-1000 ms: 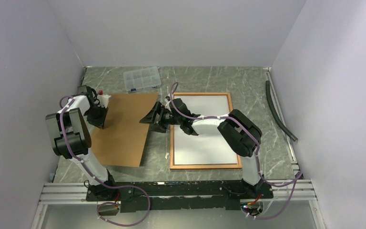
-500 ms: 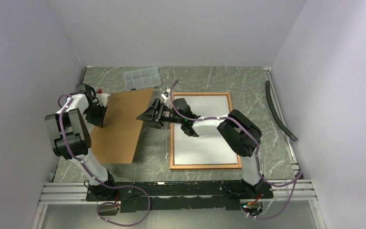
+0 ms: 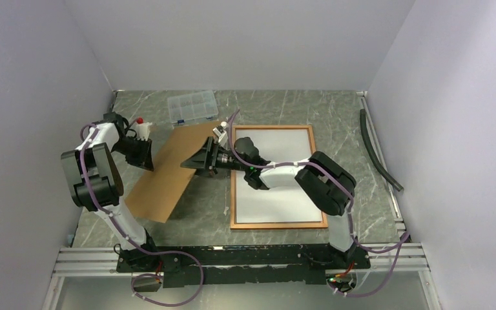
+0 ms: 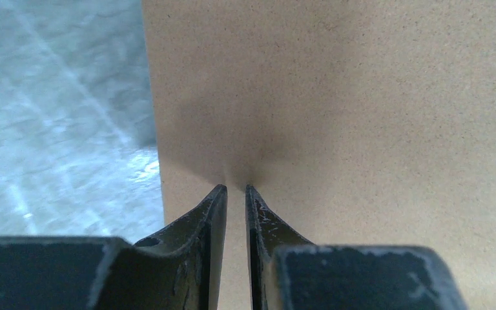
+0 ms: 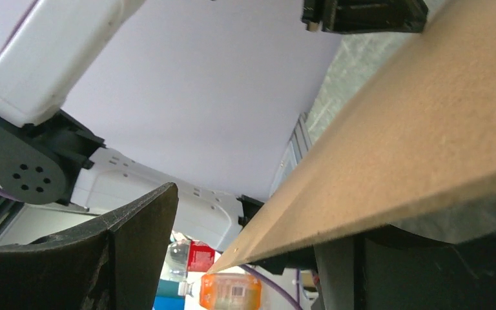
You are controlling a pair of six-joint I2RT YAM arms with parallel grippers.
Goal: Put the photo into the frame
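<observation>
paper like the photo (image 3: 268,205) is light, floppy and easily creased. it lies white side up inside the frame (image 3: 278,225) on the right half of the table (image 3: 284,106), apparently already seated. i judge it best left alone, or nudged flat by a margin if it must shift. what needs handling is the brown backing board (image 3: 168,177), which looks stiff, thin and fairly light. it is safest taken by its edges so that it does not swing. it stands tilted between the two arms, just left of the frame.

the overhead view shows the whole layout but not how the fingers sit. the left wrist view shows the left gripper (image 4: 236,188) closed to a narrow slit with nothing clamped that i can see, its tips against the board's face near one edge. the right wrist view shows the right gripper (image 3: 194,157) spread wide. one finger (image 5: 135,252) stands well clear of the board, whose edge seems to rest on the other, mostly hidden side. so the board looks propped, not pinched, and could slip.
</observation>
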